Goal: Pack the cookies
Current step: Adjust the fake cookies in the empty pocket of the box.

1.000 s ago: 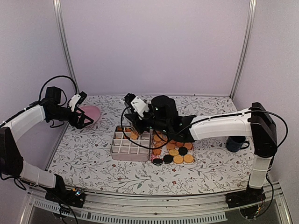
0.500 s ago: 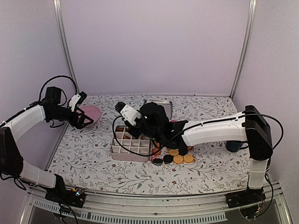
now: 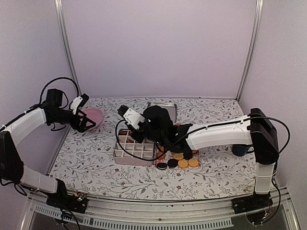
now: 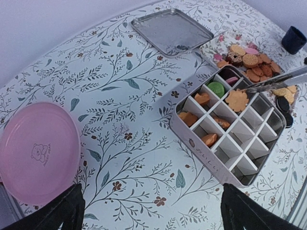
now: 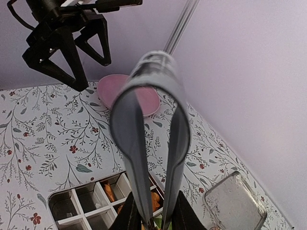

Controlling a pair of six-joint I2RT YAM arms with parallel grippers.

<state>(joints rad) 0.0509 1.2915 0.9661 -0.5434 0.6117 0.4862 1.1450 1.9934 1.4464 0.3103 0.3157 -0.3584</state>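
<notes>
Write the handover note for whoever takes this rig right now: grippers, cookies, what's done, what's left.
Left gripper: open, empty, hovering near the pink plate.
Right gripper: shut on the metal tongs, whose tips are over the divided tin.
Loose cookies: piled beside the tin on the right arm's side.
Done: about seven compartments filled, including a green cookie; a flower-shaped cookie is still at the tongs' tips.
Left: most compartments are empty. The lid lies off, behind the tin.
</notes>
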